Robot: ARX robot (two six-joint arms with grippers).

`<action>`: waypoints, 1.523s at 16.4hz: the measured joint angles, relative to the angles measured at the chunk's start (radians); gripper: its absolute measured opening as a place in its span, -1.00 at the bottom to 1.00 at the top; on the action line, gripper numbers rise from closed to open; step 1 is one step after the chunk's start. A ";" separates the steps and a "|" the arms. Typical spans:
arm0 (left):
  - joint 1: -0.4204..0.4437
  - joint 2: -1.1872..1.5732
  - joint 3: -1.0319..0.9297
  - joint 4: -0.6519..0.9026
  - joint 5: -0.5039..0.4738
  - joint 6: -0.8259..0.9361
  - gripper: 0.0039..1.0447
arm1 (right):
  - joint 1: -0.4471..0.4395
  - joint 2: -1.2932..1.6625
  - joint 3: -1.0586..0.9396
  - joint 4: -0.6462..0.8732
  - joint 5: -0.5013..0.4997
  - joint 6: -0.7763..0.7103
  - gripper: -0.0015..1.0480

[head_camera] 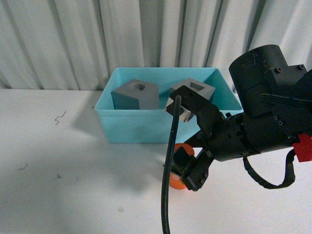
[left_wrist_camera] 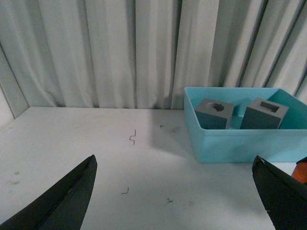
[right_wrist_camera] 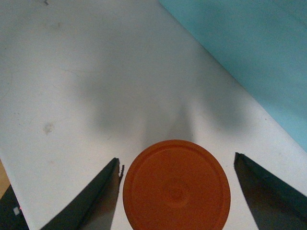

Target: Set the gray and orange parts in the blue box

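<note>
Nearest the robot, the orange cylinder [head_camera: 179,165] stood on the white table [head_camera: 58,185], just in front of the blue box [head_camera: 131,127] and outside it. In the right wrist view its round top face [right_wrist_camera: 176,184] lay between the two dark fingers [right_wrist_camera: 98,196], with a gap visible on each side, so the fingers were spread wide and touched nothing. The right gripper [head_camera: 187,168] reached down over the cylinder from the right of the front view; the arm's black body [head_camera: 265,112] sat higher and to the right, and a black cable [head_camera: 168,175] hung from it down towards the near edge of the table.

The left gripper [left_wrist_camera: 175,196] appeared only in the left wrist view, where its two dark fingers [left_wrist_camera: 62,199] stood far apart at the sides of the picture, holding nothing, above bare table.

Behind the cylinder, the blue box rested on the table with its open top facing up. It held two gray cubes side by side and apart: the cube with a round recess [head_camera: 136,94] on the left and the cube with a rectangular recess [head_camera: 192,90] on the right, the latter partly hidden by the right arm in the front view. Both recesses faced up.

To the left of the box the table was open, marked only by a few small dark scratches [head_camera: 60,116]. At the back, pale pleated curtains [head_camera: 97,39] closed off the table's far edge directly behind the box.
</note>
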 joint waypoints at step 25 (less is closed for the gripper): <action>0.000 0.000 0.000 0.000 0.000 0.000 0.88 | -0.043 0.098 0.379 0.190 0.133 0.327 -0.09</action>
